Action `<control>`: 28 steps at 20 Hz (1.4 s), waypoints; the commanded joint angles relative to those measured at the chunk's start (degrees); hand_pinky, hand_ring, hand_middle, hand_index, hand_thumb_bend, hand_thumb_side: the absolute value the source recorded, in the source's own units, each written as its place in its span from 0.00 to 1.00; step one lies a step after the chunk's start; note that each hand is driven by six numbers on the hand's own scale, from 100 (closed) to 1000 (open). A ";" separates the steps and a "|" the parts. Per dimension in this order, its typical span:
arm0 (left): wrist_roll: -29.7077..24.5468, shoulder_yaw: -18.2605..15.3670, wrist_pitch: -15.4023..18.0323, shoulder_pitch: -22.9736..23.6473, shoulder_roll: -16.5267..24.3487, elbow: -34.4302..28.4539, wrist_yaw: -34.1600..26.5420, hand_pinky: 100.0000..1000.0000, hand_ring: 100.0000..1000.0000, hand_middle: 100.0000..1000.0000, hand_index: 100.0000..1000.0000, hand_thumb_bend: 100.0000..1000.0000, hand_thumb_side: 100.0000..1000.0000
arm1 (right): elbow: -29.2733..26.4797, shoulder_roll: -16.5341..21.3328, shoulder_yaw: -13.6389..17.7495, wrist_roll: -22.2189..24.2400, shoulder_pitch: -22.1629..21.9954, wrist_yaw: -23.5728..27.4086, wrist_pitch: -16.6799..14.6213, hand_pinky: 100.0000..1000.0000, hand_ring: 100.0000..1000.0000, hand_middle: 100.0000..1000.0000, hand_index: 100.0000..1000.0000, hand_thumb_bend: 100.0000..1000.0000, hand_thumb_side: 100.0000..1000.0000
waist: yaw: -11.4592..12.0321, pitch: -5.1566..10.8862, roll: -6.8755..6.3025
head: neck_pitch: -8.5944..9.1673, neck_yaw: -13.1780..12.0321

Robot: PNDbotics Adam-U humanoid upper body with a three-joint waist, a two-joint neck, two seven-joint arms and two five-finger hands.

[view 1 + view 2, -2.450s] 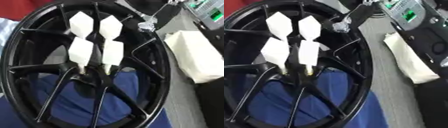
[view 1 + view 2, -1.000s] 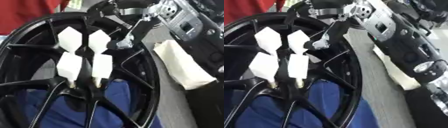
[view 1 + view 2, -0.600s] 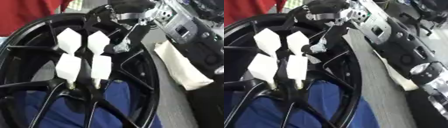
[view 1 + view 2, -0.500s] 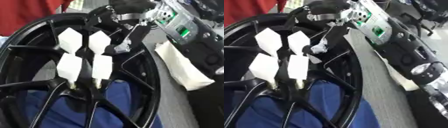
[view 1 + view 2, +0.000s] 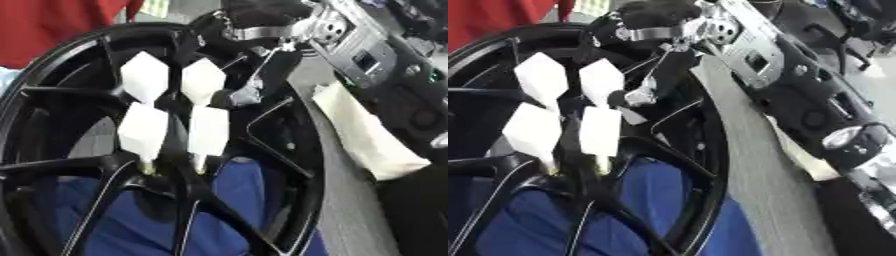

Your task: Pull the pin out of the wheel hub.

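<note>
Pins: four white ones, faceted heads, standing in the middle of one black wheel hub (image 5: pixel 289 150), arranged two over two. Upper left pin (image 5: pixel 144 77), upper right pin (image 5: pixel 203 80), lower left pin (image 5: pixel 143 131), lower right pin (image 5: pixel 208 131). All four seated; the two lower ones show brassy stems where they enter the hub centre.

Right hand (image 5: pixel 249 92): one, black with silver joints, reaching in from the upper right over the rim. Its fingers hang down just beside the upper right pin, at its right edge; contact cannot be judged, and whether the fingers are curled or straight cannot be told from either view. Left hand shows in neither view.

Surroundings: blue cloth (image 5: pixel 236 190) under the spokes, visible through the gaps. White folded cloth (image 5: pixel 367 140) on the grey table (image 5: pixel 754 190), right of the rim. Red garment (image 5: pixel 52 25) at the upper left edge, behind the hub. The right arm's bulk covers part of the upper rim.

Versus 2.5 s ago: the hand was at the far rim, well apart from the pins; it has since come down next to them. Pins unchanged in position.
</note>
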State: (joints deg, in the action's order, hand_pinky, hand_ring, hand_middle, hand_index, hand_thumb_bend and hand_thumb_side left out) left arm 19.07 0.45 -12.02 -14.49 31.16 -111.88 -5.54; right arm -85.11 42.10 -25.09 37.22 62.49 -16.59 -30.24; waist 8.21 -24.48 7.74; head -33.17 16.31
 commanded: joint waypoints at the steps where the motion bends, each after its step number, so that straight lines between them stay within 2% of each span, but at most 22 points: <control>1: 0.11 -0.54 0.05 -0.14 0.78 -0.76 -0.29 0.60 0.59 0.55 0.69 0.00 0.62 | 0.05 1.07 0.55 14.75 0.88 -0.45 -15.09 0.92 0.86 0.66 0.83 0.20 0.55 | 0.05 0.88 -0.37 | 0.00 0.03; 5: 0.10 -0.56 0.05 -0.13 0.78 -0.71 -0.28 0.60 0.59 0.55 0.69 0.00 0.62 | 0.28 1.08 0.35 14.75 0.76 -0.97 -15.44 0.91 0.79 0.57 0.77 0.20 0.53 | 0.07 0.82 -0.35 | 0.00 0.02; 12: 0.08 -0.54 0.06 -0.15 0.73 -0.73 -0.23 0.60 0.59 0.55 0.68 0.00 0.62 | 0.59 1.00 -0.01 14.75 0.59 -1.43 -15.95 0.91 0.77 0.53 0.74 0.21 0.52 | 0.17 0.69 -0.25 | 0.05 0.12; 15: 0.12 -0.56 0.05 -0.13 0.70 -0.72 -0.24 0.60 0.59 0.55 0.68 0.00 0.62 | 0.53 1.09 0.22 14.75 0.33 -0.83 -15.65 0.90 0.75 0.50 0.71 0.17 0.46 | 0.19 0.60 -0.22 | 0.04 0.10; 20: 0.10 -0.55 0.06 -0.21 0.69 -0.73 -0.25 0.60 0.59 0.55 0.68 0.00 0.62 | 0.27 1.15 0.27 14.75 0.14 2.14 -13.41 0.89 0.71 0.46 0.66 0.05 0.40 | 0.02 0.54 -0.28 | -0.10 0.09; 21: 0.10 -0.56 0.05 -0.22 0.69 -0.73 -0.24 0.60 0.59 0.55 0.69 0.00 0.62 | 0.28 1.16 0.22 14.75 0.09 2.79 -12.77 0.89 0.70 0.44 0.64 0.00 0.39 | -0.02 0.54 -0.30 | -0.11 0.10; 22: 0.11 -0.57 0.04 -0.24 0.70 -0.73 -0.23 0.60 0.59 0.55 0.69 0.00 0.62 | 0.31 1.17 0.12 14.75 0.02 3.53 -12.11 0.89 0.69 0.44 0.63 0.00 0.38 | -0.08 0.54 -0.33 | -0.13 0.08; 26: 0.08 -0.58 0.01 -0.29 0.71 -0.70 -0.22 0.60 0.59 0.55 0.68 0.00 0.62 | 0.66 1.23 -0.87 14.75 -0.39 6.75 -9.17 0.92 0.67 0.40 0.60 0.00 0.51 | -0.36 0.67 -0.35 | -0.35 0.04; 28: 0.04 -0.55 -0.01 -0.32 0.72 -0.69 -0.22 0.60 0.59 0.55 0.68 0.00 0.62 | 0.81 1.31 -1.39 14.75 -0.46 8.44 -7.47 0.92 0.66 0.39 0.59 0.00 0.50 | -0.46 0.76 -0.35 | -0.41 0.02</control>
State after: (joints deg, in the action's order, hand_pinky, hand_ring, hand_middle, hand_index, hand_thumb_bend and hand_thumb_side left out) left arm 19.07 0.45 -12.03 -14.50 31.15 -111.87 -5.55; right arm -84.36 42.08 -26.27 40.31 61.49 -9.53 -27.15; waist 7.83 -24.96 7.90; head -33.60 16.29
